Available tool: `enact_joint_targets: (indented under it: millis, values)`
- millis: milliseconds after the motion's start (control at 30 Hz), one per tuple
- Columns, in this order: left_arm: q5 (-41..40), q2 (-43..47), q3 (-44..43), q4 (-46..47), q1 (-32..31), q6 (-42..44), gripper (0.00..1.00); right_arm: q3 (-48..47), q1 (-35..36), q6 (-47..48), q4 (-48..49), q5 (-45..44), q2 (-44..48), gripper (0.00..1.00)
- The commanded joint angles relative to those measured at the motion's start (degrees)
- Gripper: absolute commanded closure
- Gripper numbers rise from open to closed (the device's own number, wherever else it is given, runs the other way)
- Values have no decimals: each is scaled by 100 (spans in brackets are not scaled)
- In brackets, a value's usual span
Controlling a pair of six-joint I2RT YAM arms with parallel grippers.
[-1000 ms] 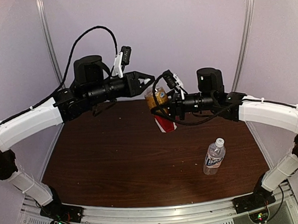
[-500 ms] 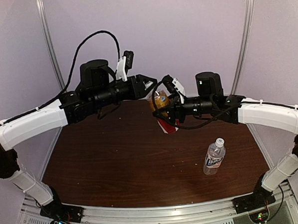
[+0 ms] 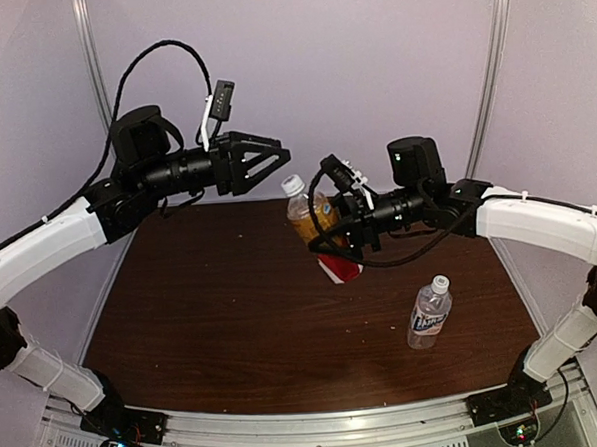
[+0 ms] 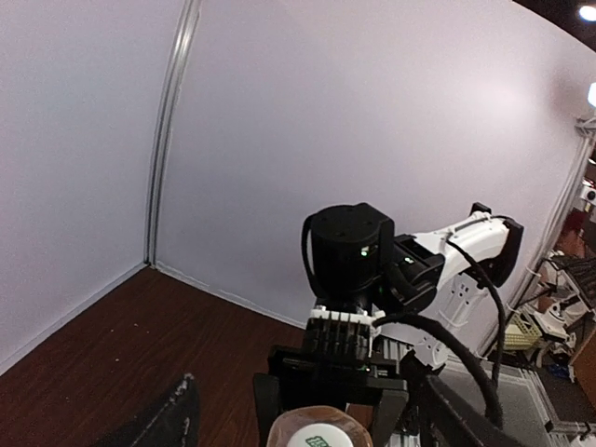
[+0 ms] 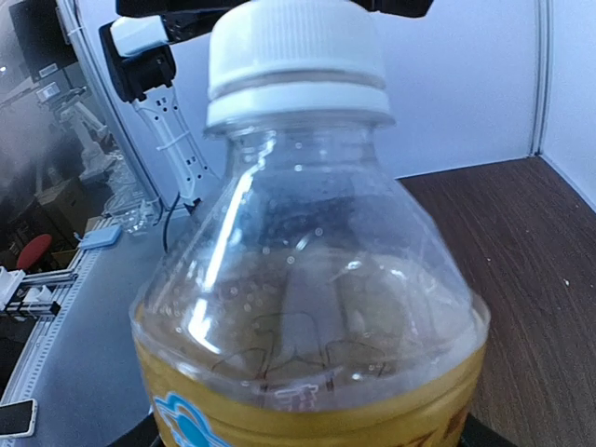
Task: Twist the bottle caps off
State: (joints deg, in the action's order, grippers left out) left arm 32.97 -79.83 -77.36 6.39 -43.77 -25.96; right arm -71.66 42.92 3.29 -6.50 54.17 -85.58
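since a moment ago the left gripper point(image 3: 278, 156) has drawn back to the left and risen away from the bottle neck, and the white screw cap point(image 3: 292, 184) it was covering now shows. its two fingers stand wide apart with nothing between them; in the left wrist view they frame the cap top from either side without touching it.

two bottles are here. the right gripper point(image 3: 336, 232) is clamped around the body of the amber-brown bottle with the red label point(image 3: 323, 217), far of the table's middle. that bottle leans, its neck tipped up and to the left towards the left gripper. i cannot tell whether its base touches the wood. close up from the right wrist, its cap sits fully down on the neck ring, with the liquid level just below the shoulder.

the clear bottle with the white-and-blue label point(image 3: 429, 319) stands upright on the dark brown table point(image 3: 203, 319), near and to the right, well apart from both grippers. its own white cap point(image 3: 440, 282) is on.

that makes two caps, both on their bottles.
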Motion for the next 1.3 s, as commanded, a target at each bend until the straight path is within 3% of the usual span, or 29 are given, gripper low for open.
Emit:
enact_joint_targets:
  millis: [0, 200, 400, 600, 1133, 1267]
  values:
    - [1789, 128, 125, 593, 61, 575, 19, -316, -35, -190, 43, 1217, -136, 30]
    - [2380, -95, 40, 795, 64, 668, 26, -332, -23, -938, 776, 2122, -247, 30]
    - [2612, -359, 46, 1388, 67, 215, 37, -299, -20, -1377, 1305, 2418, -323, 30]
    - [2696, -510, 46, 1825, 61, -111, 51, -287, -15, -1501, 1521, 2456, -414, 31]
    - [2660, -556, 191, 1794, 53, -165, 72, -293, -41, -1790, 1904, 2235, -491, 33]
    - [2292, -521, 166, 1563, 53, -126, 86, -362, -73, -1556, 1555, 1796, -481, 35]
